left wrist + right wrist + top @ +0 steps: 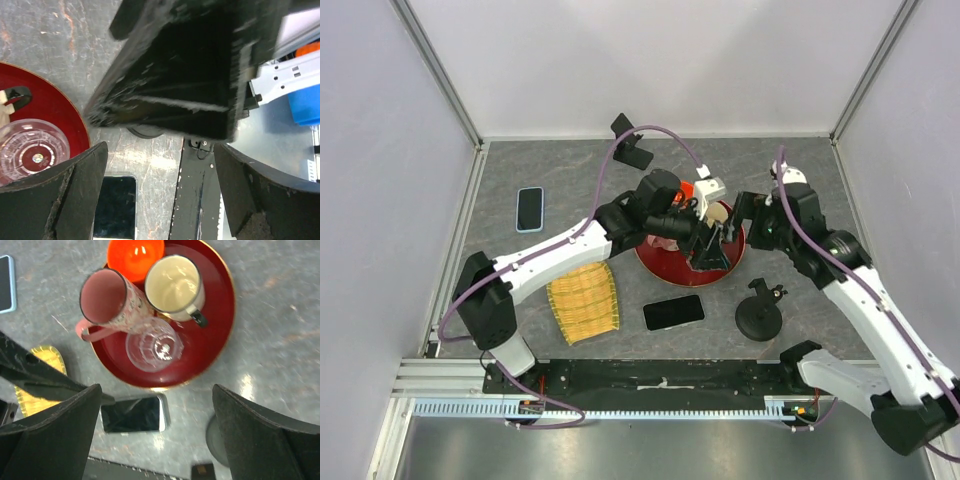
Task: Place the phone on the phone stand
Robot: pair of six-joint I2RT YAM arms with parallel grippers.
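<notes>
A black phone point(673, 312) lies flat, screen up, on the grey table in front of the red tray point(665, 266). It also shows in the left wrist view point(115, 204) and the right wrist view point(133, 414). A black phone stand point(758, 312) with a round base stands to the phone's right, and its base edge shows in the right wrist view point(216, 436). My left gripper point(708, 250) hangs over the tray's near side, open and empty point(160, 200). My right gripper point(734, 230) is close beside it, open and empty point(155, 435). Both are above the phone and apart from it.
The tray point(220, 315) holds a pink mug point(107, 302), a cream mug point(172, 282), an orange cup point(135, 255) and a clear glass point(152, 345). A second, blue-cased phone point(530, 208) lies far left. Another black stand point(632, 140) is at the back. A yellow mat point(584, 300) lies front left.
</notes>
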